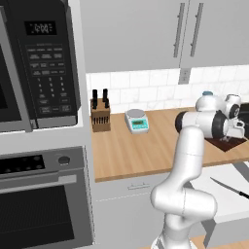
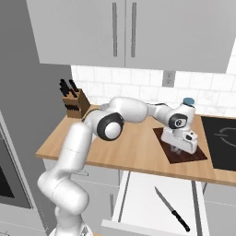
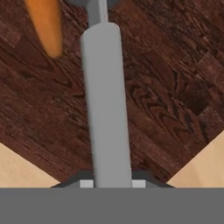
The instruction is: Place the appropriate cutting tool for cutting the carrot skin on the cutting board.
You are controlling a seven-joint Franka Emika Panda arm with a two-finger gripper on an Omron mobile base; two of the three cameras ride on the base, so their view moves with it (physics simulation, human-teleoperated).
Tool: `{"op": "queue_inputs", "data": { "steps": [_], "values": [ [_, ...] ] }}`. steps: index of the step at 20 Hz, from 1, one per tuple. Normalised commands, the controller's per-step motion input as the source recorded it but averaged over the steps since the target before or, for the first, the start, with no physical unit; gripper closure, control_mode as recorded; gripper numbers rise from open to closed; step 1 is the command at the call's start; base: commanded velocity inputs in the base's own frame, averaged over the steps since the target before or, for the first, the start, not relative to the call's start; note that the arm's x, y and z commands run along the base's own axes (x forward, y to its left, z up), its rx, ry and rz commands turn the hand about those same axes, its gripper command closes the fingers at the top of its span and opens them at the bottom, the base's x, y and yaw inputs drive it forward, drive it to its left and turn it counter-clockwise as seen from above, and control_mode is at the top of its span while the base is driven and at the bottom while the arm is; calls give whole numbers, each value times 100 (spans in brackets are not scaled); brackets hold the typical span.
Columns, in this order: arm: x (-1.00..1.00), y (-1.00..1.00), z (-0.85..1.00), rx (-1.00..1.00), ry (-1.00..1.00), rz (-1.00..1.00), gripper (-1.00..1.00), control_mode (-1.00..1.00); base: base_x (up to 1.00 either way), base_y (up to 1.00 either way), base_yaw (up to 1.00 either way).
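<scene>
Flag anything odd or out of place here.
A black-handled kitchen knife lies on the white surface of the open drawer below the light wooden countertop, away from the dark brown cutting board. Nothing is spilled or damaged.

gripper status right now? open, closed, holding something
Gripper: over the cutting board, shut on a grey-handled tool, likely the peeler.

The white arm is reaching forward from its base, elbow bent, wrist turned down so the gripper (image 2: 177, 148) is pointing at the cutting board (image 2: 196, 156); in the hand view a grey peeler handle (image 3: 106, 109) is running straight up from between the fingertips, apparently clamped there
</scene>
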Motion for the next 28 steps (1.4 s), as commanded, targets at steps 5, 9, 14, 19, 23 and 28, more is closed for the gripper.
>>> {"op": "queue_inputs", "data": {
  "steps": [5, 9, 14, 19, 23, 28],
  "values": [
    [1, -4, -40, 0, 0, 0, -100, -100, 0, 0, 0],
    [0, 1, -4, 0, -1, 0, -100, -100, 0, 0, 0],
    [0, 9, 2, 0, -14, 1, -100, -100, 0, 0, 0],
    [-37, 45, 72, -5, -21, 1, -100, -100, 0, 0, 0],
    [-98, 74, 57, -24, -32, 1, -100, -100, 0, 0, 0],
    [-100, 100, 33, -30, -32, 0, -100, -100, 0, 0, 0]
  ]
}}
